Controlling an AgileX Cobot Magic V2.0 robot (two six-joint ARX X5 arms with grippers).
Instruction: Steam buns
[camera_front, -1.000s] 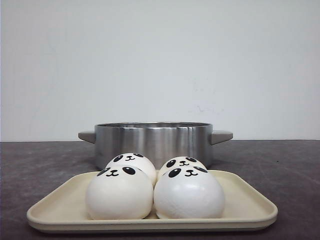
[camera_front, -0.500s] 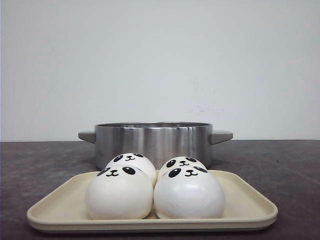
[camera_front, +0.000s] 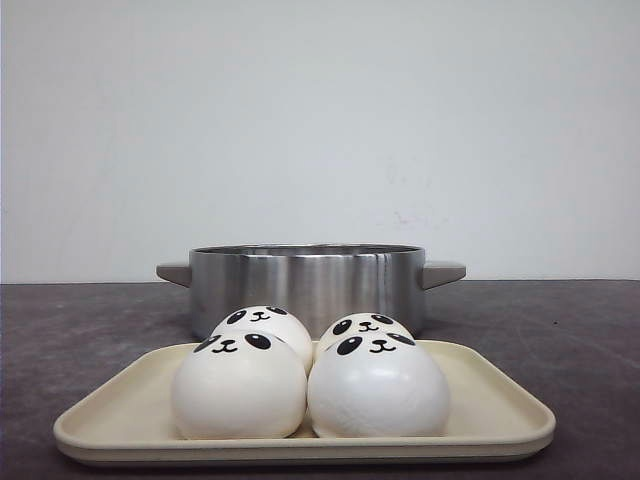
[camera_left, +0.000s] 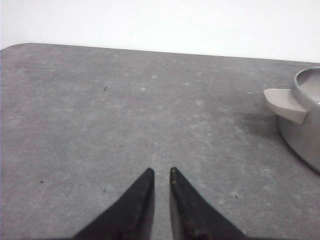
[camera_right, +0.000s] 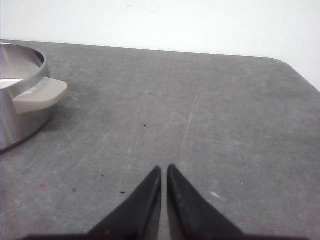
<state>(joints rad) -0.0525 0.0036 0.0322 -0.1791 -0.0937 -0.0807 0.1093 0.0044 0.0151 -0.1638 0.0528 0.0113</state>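
A plain white wall (camera_front: 320, 120) rises behind my dark grey stone-look table (camera_front: 560, 330), meeting its far edge in a straight line. Even, soft light falls across the mottled, faintly scratched tabletop, whose far corners are rounded.

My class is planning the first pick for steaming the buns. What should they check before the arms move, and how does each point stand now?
1. All four buns on the tray: ok.
2. Pot has no lid on it: ok.
3. Pot inside bare: cannot tell.
4. Left gripper holds nothing, jaws nearly closed: ok.
5. Right gripper holds nothing, jaws nearly closed: ok.
6. Jaws wide enough for a bun: not ok.
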